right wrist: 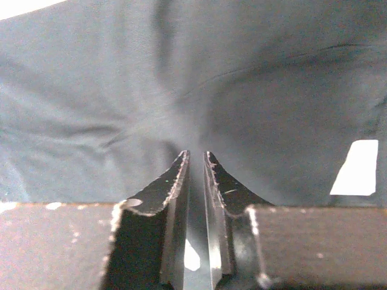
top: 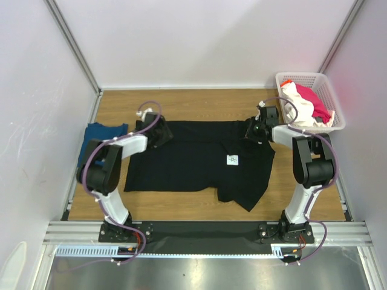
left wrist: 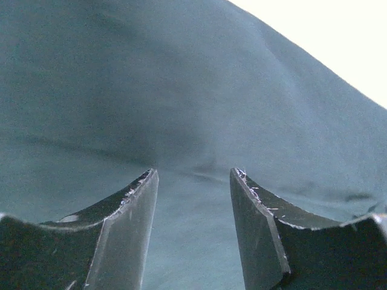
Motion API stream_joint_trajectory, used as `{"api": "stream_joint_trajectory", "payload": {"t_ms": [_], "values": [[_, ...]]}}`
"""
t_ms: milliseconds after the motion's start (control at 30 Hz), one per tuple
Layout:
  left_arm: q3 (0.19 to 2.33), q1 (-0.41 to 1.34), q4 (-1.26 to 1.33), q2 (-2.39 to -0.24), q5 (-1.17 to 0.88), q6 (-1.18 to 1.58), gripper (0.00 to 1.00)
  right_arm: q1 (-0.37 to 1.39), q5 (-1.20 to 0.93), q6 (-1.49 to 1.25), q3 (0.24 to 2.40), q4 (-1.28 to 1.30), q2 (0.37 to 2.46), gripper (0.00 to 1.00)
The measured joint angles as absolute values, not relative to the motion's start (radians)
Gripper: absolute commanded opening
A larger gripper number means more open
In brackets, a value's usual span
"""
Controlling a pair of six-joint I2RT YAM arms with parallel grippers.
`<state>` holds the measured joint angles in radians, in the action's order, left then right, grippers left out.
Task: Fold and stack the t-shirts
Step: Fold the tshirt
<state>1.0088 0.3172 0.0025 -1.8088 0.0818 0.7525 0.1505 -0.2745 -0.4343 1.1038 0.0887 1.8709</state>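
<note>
Left tool (top: 156,134) sits low on the far left corner of the black t-shirt (top: 193,160). In the left wrist view its fingers (left wrist: 130,199) stand clearly apart, with dark cloth lying across just past the tips and nothing caught between them. The right tool (top: 254,128) rests on the far right corner of the same shirt. In the right wrist view its fingers (right wrist: 172,187) are drawn almost together, leaving only a thin slit, and the creases in the cloth run in toward the tips, but it is opening, with no fabric pinched there. The black t-shirt lies spread across the middle of the wooden bench (top: 199,101), wide from side to side. A small white tag (top: 233,159) shows on its right half, and one rumpled flap reaches toward the near edge on the right. A dark blue t-shirt (top: 100,136) lies at the left side of the bench, partly hidden behind the left arm. At the far right corner stands a white lattice basket (top: 302,75) holding a white t-shirt (top: 296,99) and a pink-red t-shirt (top: 315,99), bunched together.
</note>
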Motion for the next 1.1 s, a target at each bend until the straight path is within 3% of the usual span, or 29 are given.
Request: {"api": "stream_joint_trajectory", "payload": {"t_ms": [333,667,1100], "values": [[0.915,0.074,-0.037,-1.575,0.160,0.734,0.58,0.259,-0.271,-0.424,1.187,0.129,1.771,0.23],[0.843,-0.054,-0.010,-1.649,0.183,0.744,0.57,0.251,-0.269,-0.413,1.192,0.167,1.774,0.24],[0.892,-0.070,0.038,-1.734,0.160,0.759,0.53,0.246,-0.250,-0.413,1.192,0.177,1.774,0.24]]}}
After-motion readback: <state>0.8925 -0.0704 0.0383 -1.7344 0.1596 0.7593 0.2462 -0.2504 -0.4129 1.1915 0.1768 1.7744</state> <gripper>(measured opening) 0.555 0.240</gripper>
